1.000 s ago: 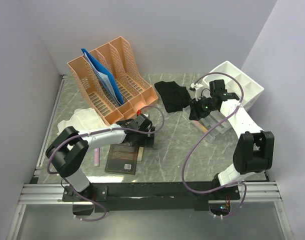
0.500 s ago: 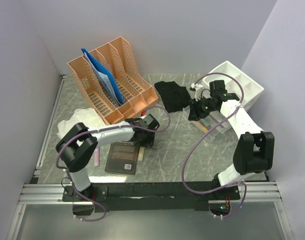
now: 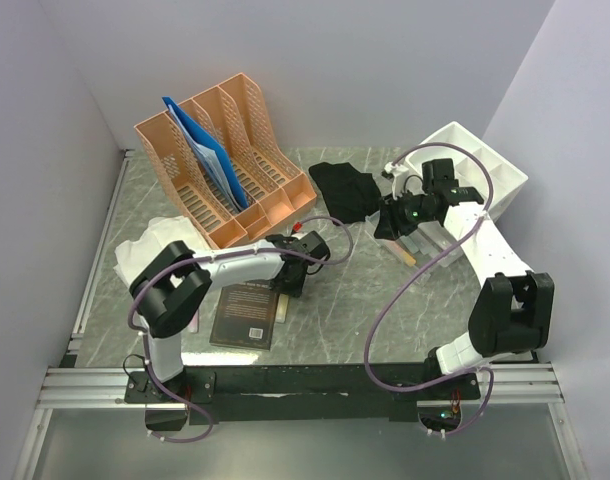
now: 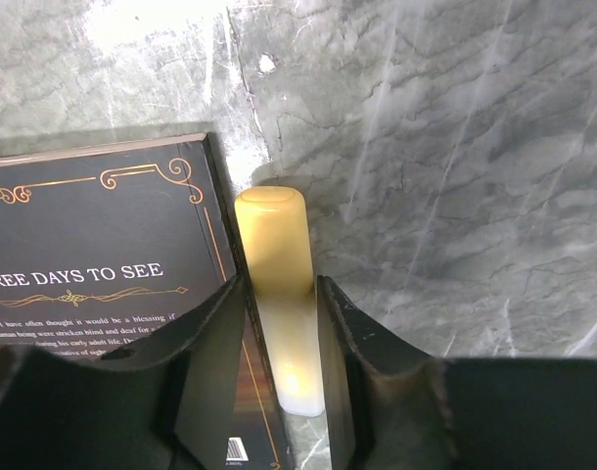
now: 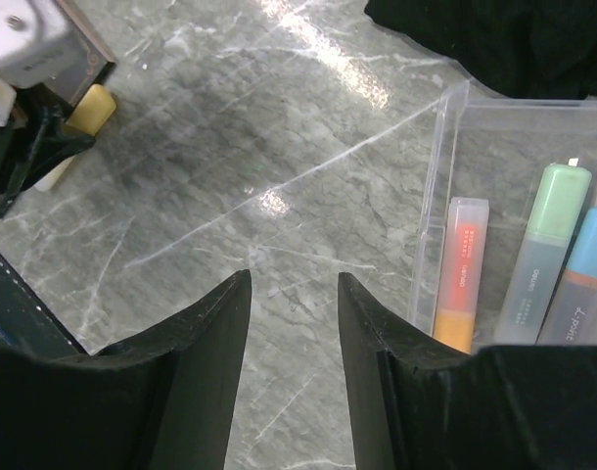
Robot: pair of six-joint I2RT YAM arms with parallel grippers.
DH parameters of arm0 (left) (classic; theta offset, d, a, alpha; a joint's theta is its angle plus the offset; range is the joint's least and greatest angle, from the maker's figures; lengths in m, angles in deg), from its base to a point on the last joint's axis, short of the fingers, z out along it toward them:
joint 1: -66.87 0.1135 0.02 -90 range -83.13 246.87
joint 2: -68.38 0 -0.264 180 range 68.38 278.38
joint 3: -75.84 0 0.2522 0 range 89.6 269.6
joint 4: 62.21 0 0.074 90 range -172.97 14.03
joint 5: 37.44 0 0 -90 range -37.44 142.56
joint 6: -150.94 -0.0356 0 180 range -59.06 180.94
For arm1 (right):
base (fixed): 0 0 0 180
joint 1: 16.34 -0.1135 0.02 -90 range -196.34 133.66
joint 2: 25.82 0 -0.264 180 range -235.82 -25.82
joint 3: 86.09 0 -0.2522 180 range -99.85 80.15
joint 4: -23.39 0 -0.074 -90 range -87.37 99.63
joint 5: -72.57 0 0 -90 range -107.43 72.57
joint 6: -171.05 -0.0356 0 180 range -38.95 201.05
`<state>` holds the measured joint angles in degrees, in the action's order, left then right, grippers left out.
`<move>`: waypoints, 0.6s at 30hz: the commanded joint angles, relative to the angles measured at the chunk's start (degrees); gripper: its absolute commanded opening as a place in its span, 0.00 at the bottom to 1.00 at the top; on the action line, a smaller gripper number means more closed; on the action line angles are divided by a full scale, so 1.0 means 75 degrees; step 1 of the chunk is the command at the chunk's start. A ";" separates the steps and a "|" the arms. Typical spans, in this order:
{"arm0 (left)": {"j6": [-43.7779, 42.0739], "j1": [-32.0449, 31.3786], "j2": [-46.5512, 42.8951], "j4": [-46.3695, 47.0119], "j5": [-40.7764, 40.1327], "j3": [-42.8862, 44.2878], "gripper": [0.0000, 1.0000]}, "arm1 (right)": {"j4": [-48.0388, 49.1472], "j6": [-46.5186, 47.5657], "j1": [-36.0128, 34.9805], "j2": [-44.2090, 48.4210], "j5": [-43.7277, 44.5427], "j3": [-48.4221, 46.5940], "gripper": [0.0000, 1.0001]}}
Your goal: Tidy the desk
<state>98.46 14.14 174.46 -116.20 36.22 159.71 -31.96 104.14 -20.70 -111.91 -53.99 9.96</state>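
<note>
The desk is a grey-green marble top. My left gripper is low on it, its jaws closed against both sides of a pale yellow highlighter that lies along the right edge of a black book. In the top view this gripper is at the book's upper right corner. My right gripper is open and empty over bare desk, just left of a clear tray holding orange, green and blue highlighters.
An orange file rack with a blue folder stands at the back left. A black cloth lies behind the middle, a white cloth at the left. A pink marker lies left of the book. A white bin stands back right.
My left arm's elbow has swung right and closer to the book, while its gripper stays at the highlighter. My right gripper has shifted slightly toward the back.
</note>
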 commanded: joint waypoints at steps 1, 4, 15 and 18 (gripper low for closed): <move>0.0060 -0.0094 0.0715 0.1027 0.1135 -0.0008 0.39 | 0.0095 -0.0114 -0.0040 0.0450 -0.0282 -0.0391 0.48; -0.0033 -0.0118 0.0715 0.1180 0.1311 0.0144 0.38 | 0.0095 -0.0114 -0.0040 0.0497 -0.0305 -0.0438 0.48; -0.0104 -0.0130 0.0715 0.1098 0.1218 0.0344 0.47 | 0.0083 -0.0079 -0.0040 0.0497 -0.0294 -0.0379 0.48; -0.0092 -0.0141 0.0622 0.1098 0.1112 0.0356 0.47 | 0.0083 -0.0079 -0.0028 0.0486 -0.0282 -0.0391 0.48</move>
<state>96.51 13.99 176.36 -114.37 40.25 162.88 -31.96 103.62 -20.70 -110.68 -55.08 8.89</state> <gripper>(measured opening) 0.474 0.481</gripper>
